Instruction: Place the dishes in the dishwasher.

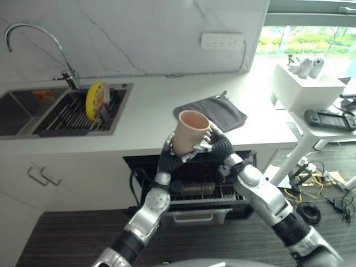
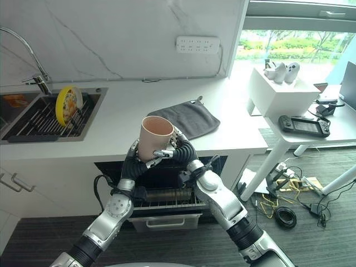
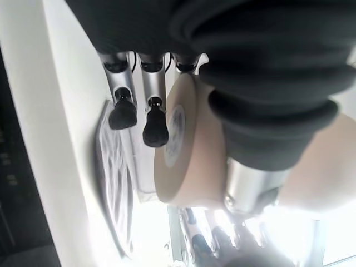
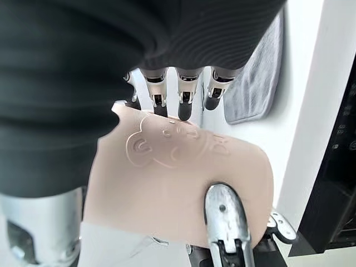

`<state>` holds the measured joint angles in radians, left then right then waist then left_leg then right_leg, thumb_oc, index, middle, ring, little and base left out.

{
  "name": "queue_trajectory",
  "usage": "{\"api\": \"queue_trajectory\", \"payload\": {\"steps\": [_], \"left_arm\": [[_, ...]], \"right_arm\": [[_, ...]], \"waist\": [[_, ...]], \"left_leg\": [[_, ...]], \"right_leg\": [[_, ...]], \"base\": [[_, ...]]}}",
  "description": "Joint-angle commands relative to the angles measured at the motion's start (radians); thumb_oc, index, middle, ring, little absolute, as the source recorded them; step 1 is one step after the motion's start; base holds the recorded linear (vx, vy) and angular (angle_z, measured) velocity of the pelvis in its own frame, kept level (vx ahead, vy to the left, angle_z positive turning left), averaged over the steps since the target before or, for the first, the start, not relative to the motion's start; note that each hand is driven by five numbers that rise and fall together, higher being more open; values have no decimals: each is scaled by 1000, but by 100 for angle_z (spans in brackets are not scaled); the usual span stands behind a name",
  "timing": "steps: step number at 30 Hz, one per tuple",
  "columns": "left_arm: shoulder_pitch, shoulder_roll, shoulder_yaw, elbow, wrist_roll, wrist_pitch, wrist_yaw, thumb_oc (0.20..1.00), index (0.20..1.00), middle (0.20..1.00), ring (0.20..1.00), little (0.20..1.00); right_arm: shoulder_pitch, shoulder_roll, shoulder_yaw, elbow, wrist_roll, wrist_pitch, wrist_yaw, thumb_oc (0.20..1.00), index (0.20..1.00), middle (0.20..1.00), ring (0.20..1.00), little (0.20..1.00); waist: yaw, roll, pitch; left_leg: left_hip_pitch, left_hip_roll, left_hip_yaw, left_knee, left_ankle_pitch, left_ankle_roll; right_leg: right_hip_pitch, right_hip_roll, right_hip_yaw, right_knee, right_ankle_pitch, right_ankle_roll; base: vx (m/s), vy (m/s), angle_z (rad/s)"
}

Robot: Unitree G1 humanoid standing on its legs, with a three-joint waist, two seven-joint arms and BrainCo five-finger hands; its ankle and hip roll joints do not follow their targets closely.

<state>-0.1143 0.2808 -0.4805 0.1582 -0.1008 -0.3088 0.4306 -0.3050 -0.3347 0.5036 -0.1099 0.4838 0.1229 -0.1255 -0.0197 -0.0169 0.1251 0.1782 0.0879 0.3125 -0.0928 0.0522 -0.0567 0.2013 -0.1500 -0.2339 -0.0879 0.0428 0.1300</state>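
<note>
Left eye view: a pale pink cup (image 1: pixel 189 132) stands upright, mouth up, raised over the front edge of the white counter (image 1: pixel 147 119), above the open dishwasher (image 1: pixel 192 192). The left hand (image 1: pixel 173 149) cups its lower left side and the right hand (image 1: pixel 207 142) is open at its right side. Behind the cup a dark grey mat (image 1: pixel 211 112) lies flat near the front edge. At the counter's left end, a yellow plate (image 1: pixel 95 100) stands on edge in the sink rack (image 1: pixel 78 114), well apart from the cup.

Right eye view: bare counter lies between the mat and the sink; a white side table (image 2: pixel 311 130) stands to the right.

Left wrist view: the left hand's fingers (image 3: pixel 156 125) reach past the cup's base, its thumb pressed against the wall.

Right wrist view: the right hand's fingers (image 4: pixel 183 100) reach behind the cup, thumb standing open.
</note>
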Motion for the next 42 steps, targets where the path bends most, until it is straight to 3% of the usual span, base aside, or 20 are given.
{"api": "queue_trajectory", "payload": {"steps": [1,12,25,36,37,38,39,42], "left_arm": [[-136,8,-60,-66,58,-91,-11,200,200,200,200,200],[-134,2,-100,-64,15,-56,-56,200,200,200,200,200],[-137,-4,-153,-68,49,-56,-41,200,200,200,200,200],[-174,-5,-186,-88,78,-66,-44,200,200,200,200,200],[-176,-5,-189,-89,81,-64,-47,200,200,200,200,200],[-177,-5,-190,-90,82,-63,-48,200,200,200,200,200],[-181,-4,-193,-89,80,-63,-49,200,200,200,200,200],[-184,-3,-194,-91,87,-64,-48,200,200,200,200,200]], "right_arm": [[-131,47,20,-28,45,-30,-6,1000,1000,1000,1000,1000],[-162,66,37,7,25,-45,-22,1000,1000,1000,1000,1000],[-214,94,46,47,-41,-63,-98,1000,1000,1000,1000,1000],[-221,124,84,87,-54,-69,-94,1000,1000,1000,1000,1000],[-222,126,86,89,-68,-75,-97,504,504,504,504,504],[-223,126,87,90,-73,-76,-96,379,379,379,379,379],[-230,127,88,90,-98,-72,-98,200,200,200,200,200],[-234,120,90,85,-117,-75,-106,200,200,200,200,200]], "waist": [[15,-18,13],[21,-19,14],[31,-12,26],[32,-9,25],[32,-10,24],[32,-10,24],[32,-9,24],[30,-9,24]], "left_leg": [[70,17,-28,6,-113,7],[72,17,-27,6,-113,8],[70,15,-31,6,-115,10],[70,14,-36,6,-114,12],[70,14,-36,6,-115,12],[70,14,-36,6,-115,12],[70,13,-36,6,-115,12],[71,13,-35,6,-115,12]], "right_leg": [[26,3,-18,5,-38,-11],[26,3,-22,6,-40,-13],[28,0,-30,6,-43,-16],[31,-1,-34,6,-45,-17],[31,-1,-34,6,-45,-17],[31,-1,-34,6,-45,-17],[31,-1,-33,6,-45,-17],[31,-1,-33,6,-44,-17]], "base": [[0,0,0],[0,0,0],[0,0,0],[0,0,0],[0,0,0],[0,0,0],[0,0,0],[0,0,0]]}}
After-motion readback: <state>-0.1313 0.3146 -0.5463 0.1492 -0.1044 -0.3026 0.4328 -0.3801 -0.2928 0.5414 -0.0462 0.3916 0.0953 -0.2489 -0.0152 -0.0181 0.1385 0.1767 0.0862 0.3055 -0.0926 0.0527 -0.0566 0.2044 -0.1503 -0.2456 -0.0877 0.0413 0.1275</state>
